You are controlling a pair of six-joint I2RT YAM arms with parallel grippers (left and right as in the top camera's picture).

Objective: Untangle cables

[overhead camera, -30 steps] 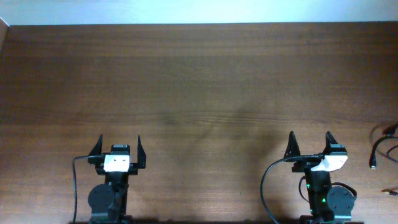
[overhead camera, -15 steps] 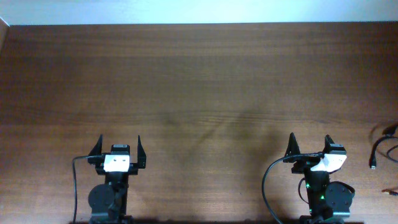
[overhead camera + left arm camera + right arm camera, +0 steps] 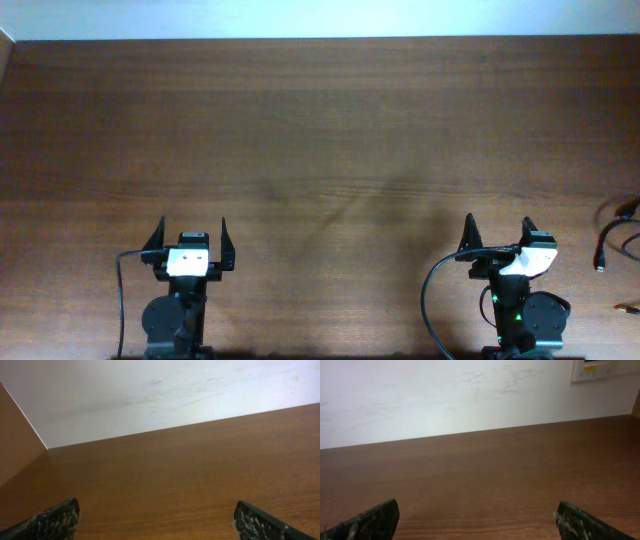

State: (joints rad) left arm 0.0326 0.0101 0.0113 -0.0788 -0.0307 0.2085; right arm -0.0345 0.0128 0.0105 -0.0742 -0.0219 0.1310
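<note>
The cables (image 3: pixel 617 232) are thin black cords with small plug ends, lying at the right edge of the overhead view and partly cut off by it. My right gripper (image 3: pixel 499 229) is open and empty at the front right, a short way left of the cables. My left gripper (image 3: pixel 189 232) is open and empty at the front left, far from them. Both wrist views show only bare wood between the open fingertips, left (image 3: pixel 157 516) and right (image 3: pixel 478 516). No cable shows in either wrist view.
The brown wooden table (image 3: pixel 320 140) fills the overhead view, with a white wall at its far edge (image 3: pixel 320 20). A thicker black arm cable (image 3: pixel 430 290) loops beside the right arm base. A white wall panel (image 3: pixel 602 369) shows at the top right of the right wrist view.
</note>
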